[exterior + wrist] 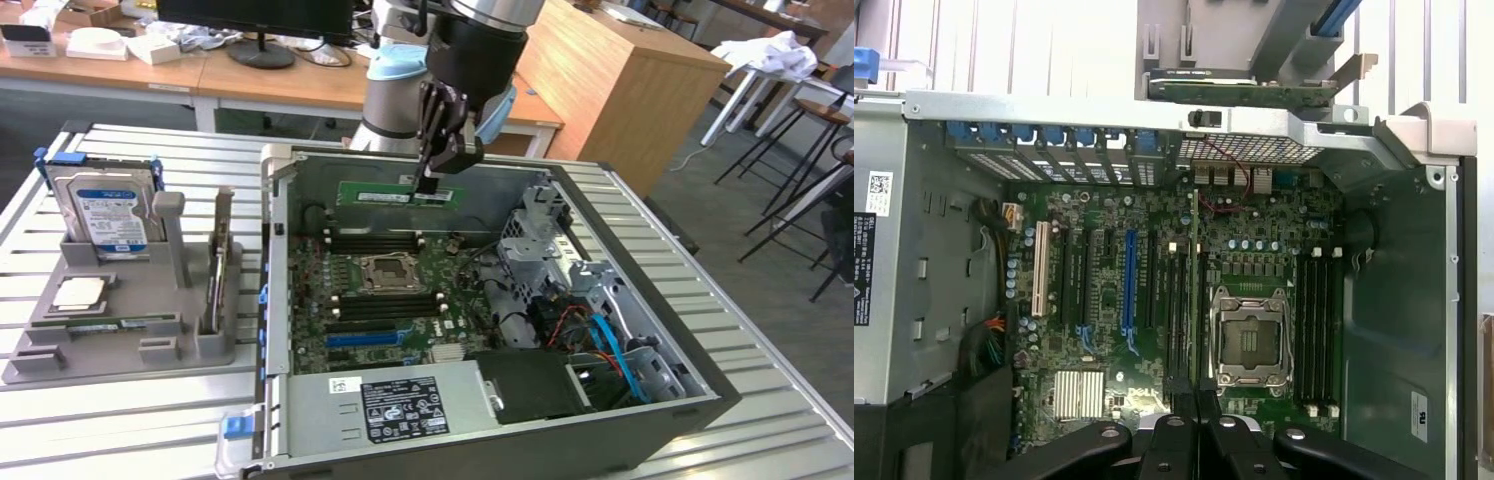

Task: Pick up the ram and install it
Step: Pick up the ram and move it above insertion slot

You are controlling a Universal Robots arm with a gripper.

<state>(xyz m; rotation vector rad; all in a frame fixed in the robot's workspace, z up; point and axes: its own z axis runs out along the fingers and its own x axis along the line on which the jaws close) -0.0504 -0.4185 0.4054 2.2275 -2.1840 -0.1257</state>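
Step in hand: carrying the ram to the memory slots; not yet seated, by my reading.
Hand: the hand (429,183) is clenched on the ram (380,193), gripping its upper edge toward the end on the exterior view's right.
Ram position: in the air inside the open computer case (694,390), well away from the case's far wall, above the motherboard (400,325) and apart from it.
Ram attitude: long edge level, contacts down, running roughly in line with the memory slots (380,240) on the far side of the processor socket (390,270).
Wrist view: the hand (1197,425) looks straight down on the board; the thin line running out from between the fingers is probably the ram (1197,300) edge-on, though I cannot be sure. It lies close alongside the slots (1179,300) next to the socket (1252,340).
Bench: the case sits on the slatted bench (134,420); a grey holder (120,345) near the bench's edge on the exterior view's left carries a hard drive (107,210) and a small square chip (78,292).
Doing it well: keep the stick parallel to the one chosen slot and centred end to end, with the notch matched to the slot key. Off-centre grip, so watch for the free end dipping. Press straight down, no twist.
Risk: landing between two slots or catching a latch.
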